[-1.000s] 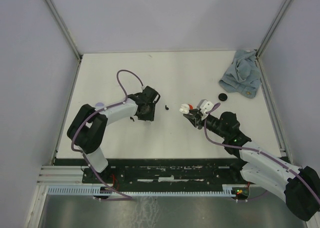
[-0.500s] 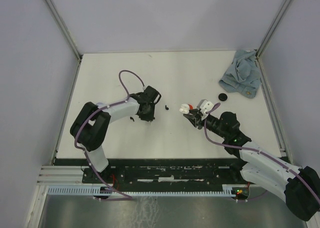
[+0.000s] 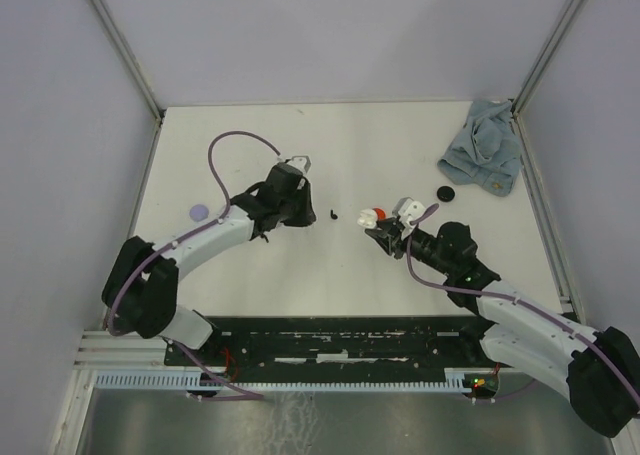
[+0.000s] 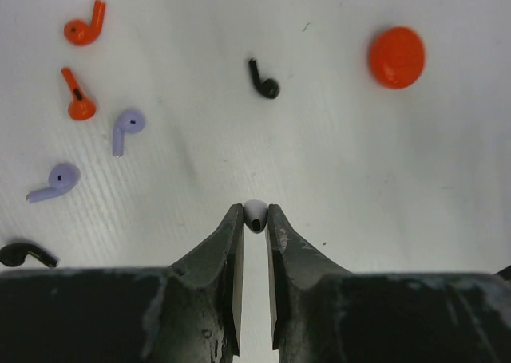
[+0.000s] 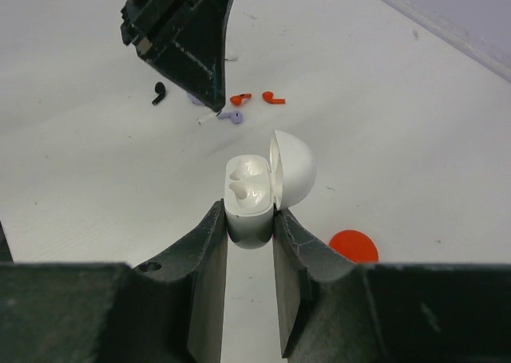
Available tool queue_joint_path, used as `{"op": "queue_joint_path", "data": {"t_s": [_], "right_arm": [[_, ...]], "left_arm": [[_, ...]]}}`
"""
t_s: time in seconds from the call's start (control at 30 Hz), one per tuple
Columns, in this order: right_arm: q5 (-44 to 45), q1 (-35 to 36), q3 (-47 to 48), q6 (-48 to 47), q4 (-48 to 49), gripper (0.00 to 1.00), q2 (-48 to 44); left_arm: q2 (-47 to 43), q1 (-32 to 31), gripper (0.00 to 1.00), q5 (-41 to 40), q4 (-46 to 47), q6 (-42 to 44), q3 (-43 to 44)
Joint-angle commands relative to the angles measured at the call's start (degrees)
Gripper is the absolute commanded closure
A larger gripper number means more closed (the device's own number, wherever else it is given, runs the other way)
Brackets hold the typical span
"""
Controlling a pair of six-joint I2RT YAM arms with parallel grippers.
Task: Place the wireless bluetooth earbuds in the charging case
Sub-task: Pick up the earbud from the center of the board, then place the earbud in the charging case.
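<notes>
My left jaws are pinching a white earbud (image 4: 255,214) at their tips. My right jaws clamp the white charging case (image 5: 251,195), its lid open. Two red earbuds (image 4: 78,33), two lilac earbuds (image 4: 130,122) and two black earbuds (image 4: 268,87) lie loose on the desk (image 4: 335,163), near a red disc (image 4: 396,57).

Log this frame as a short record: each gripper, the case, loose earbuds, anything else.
left gripper: shut on white earbud
right gripper: shut on charging case
lid: open
loose: red earbuds, lilac earbuds, black earbuds, two of each
other: red disc, blue cloth
</notes>
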Motion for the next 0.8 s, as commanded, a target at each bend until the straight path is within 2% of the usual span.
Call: {"op": "queue_joint_path", "data": {"t_s": [0.0, 0.37, 0.6, 0.77], "right_arm": [[-1.81, -0.05, 2.34, 2.66, 3.36, 0.98, 1.06], [-2.91, -0.03, 4.91, 7.06, 4.22, 0.98, 1.53], [-5.68, -0.07, 5.6, 10.56, 9.12, 0.98, 2.11], [-7.27, -0.04, 6.56, 12.59, 10.86, 0.98, 2.32]], "left_arm": [[-6.41, 0.25, 0.89, 5.89, 12.67, 2.11, -2.58], [-19.25, 0.19, 0.9, 20.3, 43.27, 2.79, -13.98], [-22.31, 0.02, 0.92, 28.05, 60.09, 2.99, -18.84], [-21.99, -0.62, 0.92, 32.29, 68.59, 2.47, -20.54]]}}
